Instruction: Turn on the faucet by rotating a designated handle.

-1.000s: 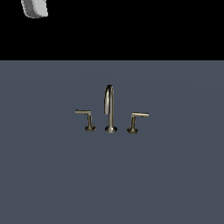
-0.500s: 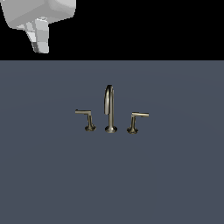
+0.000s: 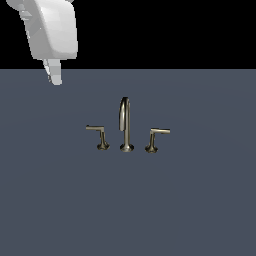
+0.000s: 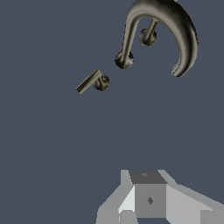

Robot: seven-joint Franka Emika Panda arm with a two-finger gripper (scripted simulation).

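The faucet (image 3: 126, 125) stands mid-surface in the exterior view, its tall arched spout between two lever handles. The designated handle (image 3: 98, 134) is on the exterior view's left, with its thin bar pointing leftward. Its mirror twin (image 3: 155, 137) points rightward. My gripper (image 3: 54, 76) hangs high at the exterior view's upper left, well apart from the handle. Its fingers look pressed together and hold nothing. The wrist view looks down on the spout (image 4: 170, 30), the nearer handle (image 4: 92, 81) and my gripper (image 4: 146, 199).
A flat dark blue-grey surface (image 3: 200, 210) carries the faucet and spreads out on all sides of it. A black background lies behind its far edge. No other object shows.
My gripper has come down and toward the exterior view's right from the top left corner. More of the white hand now shows. The faucet and both handles have not moved.
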